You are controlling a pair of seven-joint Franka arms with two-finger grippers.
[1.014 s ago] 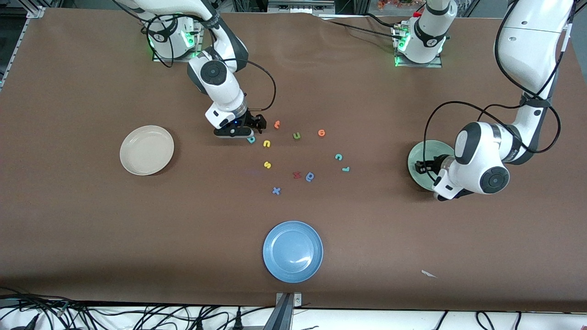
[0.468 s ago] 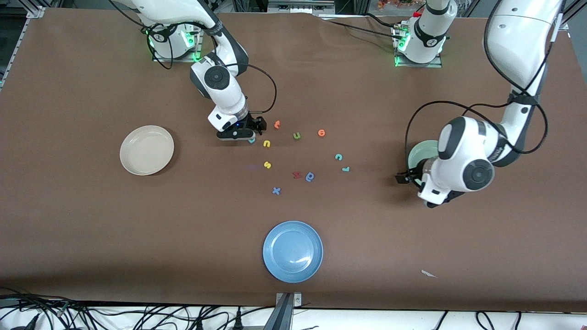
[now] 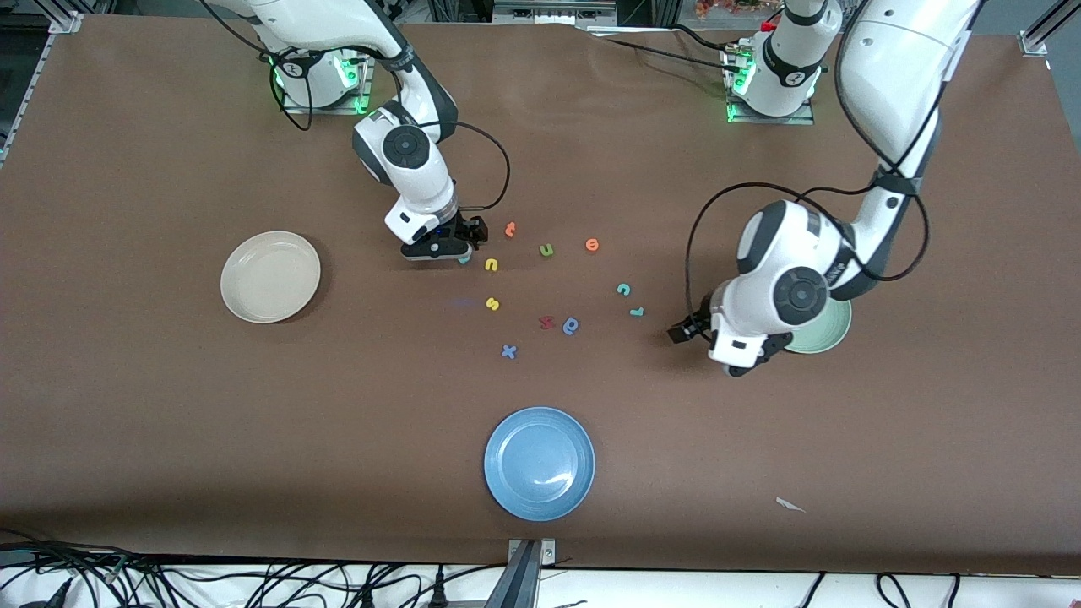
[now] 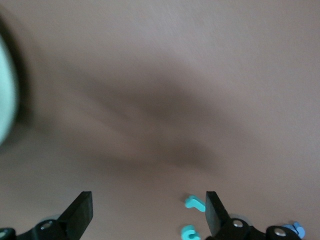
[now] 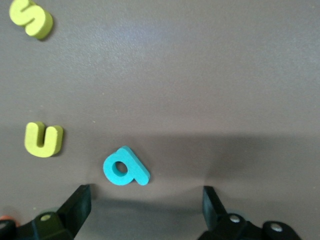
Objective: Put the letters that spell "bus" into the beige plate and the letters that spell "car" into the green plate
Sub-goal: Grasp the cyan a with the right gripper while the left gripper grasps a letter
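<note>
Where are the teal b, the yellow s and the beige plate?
teal b (image 5: pixel 125 168): right wrist view, on the rounded bowl of the letter.
yellow s (image 3: pixel 492 304): front view, on the middle of the letter.
beige plate (image 3: pixel 270 276): front view, on the bare middle of the dish.

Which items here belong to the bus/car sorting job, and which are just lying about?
Job: teal b, yellow u, yellow s, teal c, teal r, beige plate, green plate; no yellow a in sight.
Lying about: green u, orange t, orange o, red letter, blue a-like letter, blue x, blue plate, paper scrap.
</note>
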